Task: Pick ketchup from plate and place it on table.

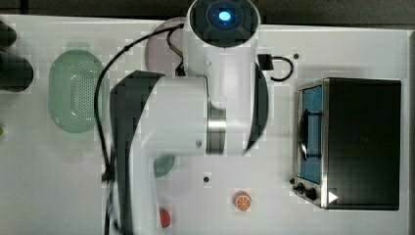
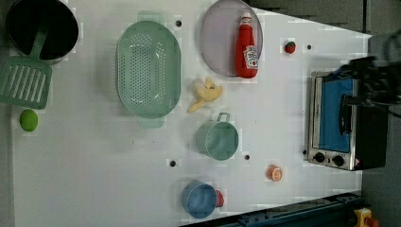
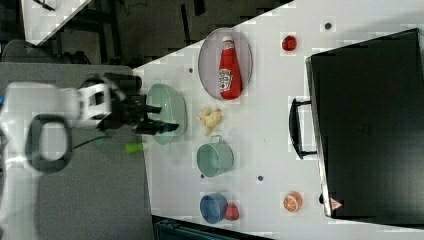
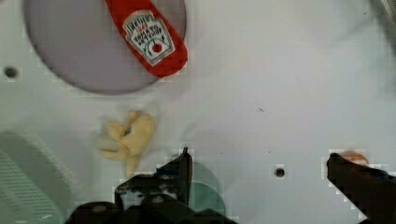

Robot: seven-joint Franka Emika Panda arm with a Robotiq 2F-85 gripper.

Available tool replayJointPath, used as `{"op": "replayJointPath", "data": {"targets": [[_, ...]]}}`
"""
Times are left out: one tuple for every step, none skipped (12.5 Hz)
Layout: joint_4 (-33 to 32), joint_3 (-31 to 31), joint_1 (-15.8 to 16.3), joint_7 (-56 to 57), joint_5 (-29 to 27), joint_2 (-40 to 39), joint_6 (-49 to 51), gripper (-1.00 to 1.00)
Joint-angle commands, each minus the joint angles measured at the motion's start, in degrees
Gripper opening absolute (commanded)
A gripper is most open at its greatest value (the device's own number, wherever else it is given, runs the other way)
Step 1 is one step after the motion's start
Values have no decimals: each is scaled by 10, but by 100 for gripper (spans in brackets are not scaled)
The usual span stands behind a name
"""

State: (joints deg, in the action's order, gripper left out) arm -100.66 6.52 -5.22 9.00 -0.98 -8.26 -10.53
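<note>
Currently ketchup point(image 2: 247, 46) lying on plate point(image 2: 217, 42); gripper point(image 4: 257, 161) fingers spread, holding nothing.

one ketchup point(image 2: 247, 46), one plate point(image 2: 218, 42) — two cups point(image 2: 217, 140)

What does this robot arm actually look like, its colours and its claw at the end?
The arm is glossy white with dark grey joint sections, a silver metal ring and a glowing blue light on top. A black cable loops along it. The gripper has two black fingers, wide apart.

Ketchup point(image 2: 247, 47) lies on the plate point(image 2: 218, 40). In the left view, the basket point(image 2: 148, 69) sits left of the plate, the oven point(image 2: 347, 124) far right.
</note>
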Motion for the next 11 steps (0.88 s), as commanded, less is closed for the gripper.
{"op": "replayJointPath", "data": {"targets": [[4, 7, 2, 107, 1, -36, -54, 100], [4, 7, 2, 137, 1, -56, -82, 100], [4, 7, 2, 167, 2, -74, -112, 100], [4, 7, 3, 202, 2, -93, -141, 100], [5, 7, 4, 235, 2, -111, -170, 100], [5, 7, 6, 269, 3, -129, -202, 100], [5, 7, 7, 300, 3, -146, -230, 100], [5, 7, 9, 317, 3, -162, -254, 100], [5, 7, 10, 320, 3, -178, -274, 100], [5, 7, 12, 319, 3, -195, -290, 100], [6, 7, 15, 320, 4, -210, -304, 100]]}}
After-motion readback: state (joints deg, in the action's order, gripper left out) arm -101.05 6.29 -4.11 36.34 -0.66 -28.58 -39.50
